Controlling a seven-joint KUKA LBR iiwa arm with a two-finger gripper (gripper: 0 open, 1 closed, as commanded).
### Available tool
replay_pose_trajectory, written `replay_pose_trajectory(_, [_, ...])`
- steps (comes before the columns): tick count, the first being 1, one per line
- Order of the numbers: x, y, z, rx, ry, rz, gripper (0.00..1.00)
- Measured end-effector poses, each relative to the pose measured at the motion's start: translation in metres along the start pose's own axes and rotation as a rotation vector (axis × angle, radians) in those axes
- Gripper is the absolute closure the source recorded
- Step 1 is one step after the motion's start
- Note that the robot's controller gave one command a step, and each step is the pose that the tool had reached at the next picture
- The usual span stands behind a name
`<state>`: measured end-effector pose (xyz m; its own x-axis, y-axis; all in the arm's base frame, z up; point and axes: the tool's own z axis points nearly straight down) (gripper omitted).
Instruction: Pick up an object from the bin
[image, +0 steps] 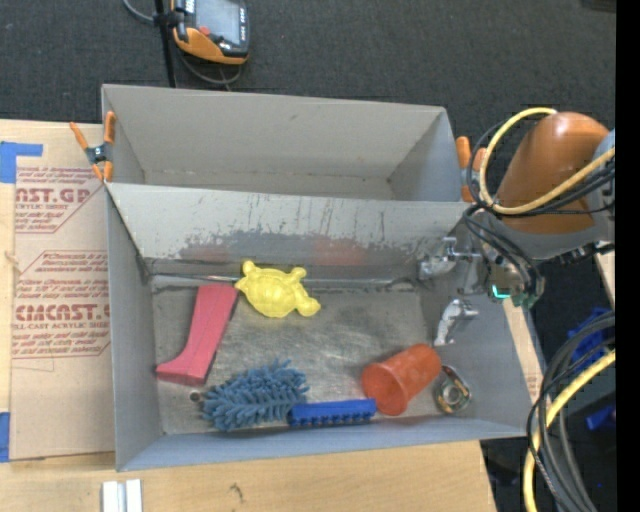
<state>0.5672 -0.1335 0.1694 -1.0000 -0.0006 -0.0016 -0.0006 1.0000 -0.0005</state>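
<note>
Orange cover (560, 160) hides wrist; hand (446, 293) (fingers (455, 320) apart) near cup (400, 378).

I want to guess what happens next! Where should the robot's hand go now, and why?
Probably a short move down toward the orange cup, I'd judge. The hand hangs open by the bin's right wall with nothing between its fingers, and the cup, lying on its side, is the nearest big thing.

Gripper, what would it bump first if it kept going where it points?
Probably the bare bin floor, between the yellow toy and the orange cup; the open gripper seems aimed there, but depth is unclear.
</note>
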Motion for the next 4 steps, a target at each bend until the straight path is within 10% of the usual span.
replay_pose_trajectory(2, [0.006,-0.003,0.010,0.001,-0.006,-0.098,0.00])
replay_pose_trajectory(3, [0.032,-0.015,0.050,0.002,-0.002,-0.338,0.00])
replay_pose_trajectory(4, [0.035,0.014,0.096,0.000,0.003,-0.401,1.00])
